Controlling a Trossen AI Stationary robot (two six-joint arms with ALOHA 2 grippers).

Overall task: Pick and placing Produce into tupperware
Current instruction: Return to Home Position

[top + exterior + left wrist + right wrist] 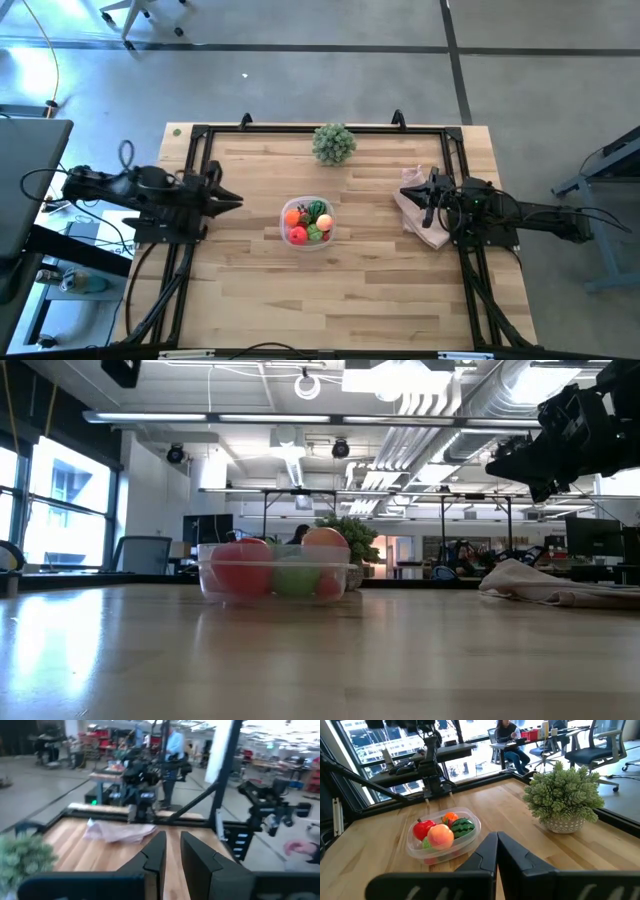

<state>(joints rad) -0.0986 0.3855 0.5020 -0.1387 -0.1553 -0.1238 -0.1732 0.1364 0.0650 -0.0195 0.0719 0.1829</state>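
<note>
- High view: the left claw hangs over the counter to the left of the small clear rounded-square plastic tupperware, with its tips aimed at it. In the left wrist view its dark fingers stand a narrow slit apart and hold nothing.
- The right claw is on the opposite side of the tupperware, above the crumpled pinkish-white cloth. The low view shows it raised off the cloth. In the right wrist view its fingers meet at the tips, empty.
- The tupperware rests on the pale wooden counter between the two claws and apart from both. The left claw is the nearer one. Its rounded-square outline gives no long axis to line up with.
- Inside the tupperware the toy produce is piled together: red, orange and peach-pink balls and a striped green piece. I see none lying loose around the tupperware.
- A bushy pale-green ball of leaves in a small pot stands beyond the tupperware, near the counter's far edge.
- Judgement: the filling looks done. Retreating means each arm moves directly away from the tupperware, and only the right one has the cloth beneath it to mind.
</note>
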